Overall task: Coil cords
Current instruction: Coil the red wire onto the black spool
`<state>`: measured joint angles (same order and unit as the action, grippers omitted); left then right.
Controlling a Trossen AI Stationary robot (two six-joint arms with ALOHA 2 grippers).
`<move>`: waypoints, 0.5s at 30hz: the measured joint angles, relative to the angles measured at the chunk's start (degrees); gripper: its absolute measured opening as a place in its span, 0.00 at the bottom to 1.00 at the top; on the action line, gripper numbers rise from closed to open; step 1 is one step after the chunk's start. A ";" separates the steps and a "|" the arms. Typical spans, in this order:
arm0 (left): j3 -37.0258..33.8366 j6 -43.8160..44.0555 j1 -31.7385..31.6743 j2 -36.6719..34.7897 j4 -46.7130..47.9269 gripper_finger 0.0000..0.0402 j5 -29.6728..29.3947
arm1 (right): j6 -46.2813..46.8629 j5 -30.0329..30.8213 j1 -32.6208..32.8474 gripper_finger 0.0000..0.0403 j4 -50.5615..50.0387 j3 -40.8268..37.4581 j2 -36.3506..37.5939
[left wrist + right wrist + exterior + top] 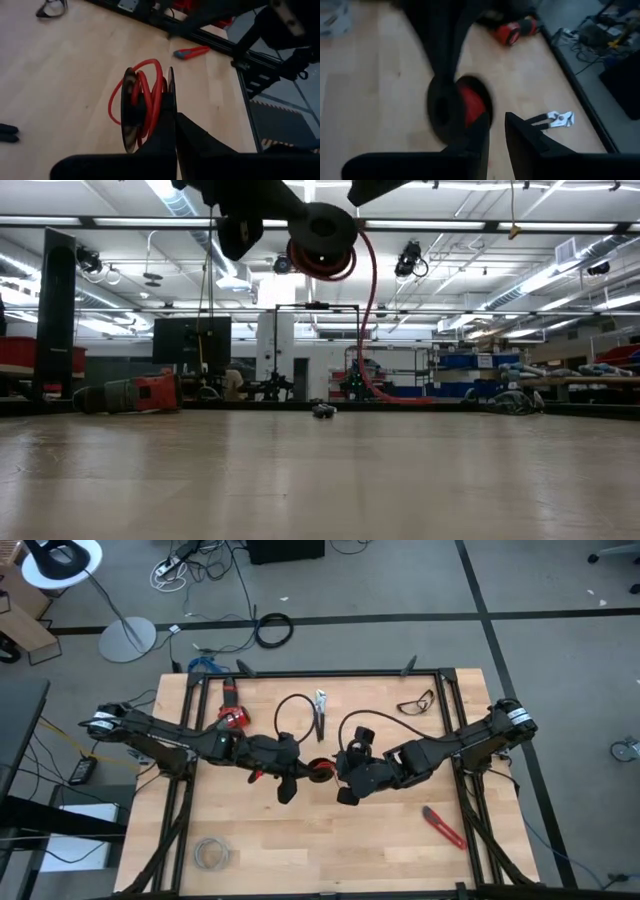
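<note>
The red wire (pixel 150 92) is wound in loops on a black spool (pixel 320 771), which is held in the air above the table (pixel 330 860) centre directly between the two arms, its axle running roughly across the line from one gripper toward the other. The left gripper (pixel 175 125) has its fingers pressed onto the spool's flange, pinching it. The right gripper (pixel 497 125) sits just beside the opposite flange with only a narrow gap between its fingers; whether it grips anything cannot be told, though a red tail hangs down to the table in the low view.
</note>
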<state>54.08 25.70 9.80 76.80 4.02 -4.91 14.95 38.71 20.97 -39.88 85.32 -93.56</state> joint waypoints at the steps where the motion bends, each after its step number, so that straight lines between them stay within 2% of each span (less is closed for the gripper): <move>1: -0.02 -0.24 0.00 -0.32 0.03 0.00 -0.47 | -0.52 -0.86 0.00 0.15 -0.47 0.00 0.00; 10: -0.02 -1.42 -0.04 -1.86 0.70 0.00 -4.56 | -0.19 -1.49 -0.01 0.15 -2.23 0.00 0.00; 15: -0.02 -1.62 0.03 -2.46 0.75 0.00 -7.38 | 1.35 2.00 0.57 0.15 -1.82 0.00 0.06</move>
<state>54.06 24.08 9.83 74.34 4.77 -12.29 16.30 40.70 21.54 -41.70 85.32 -93.50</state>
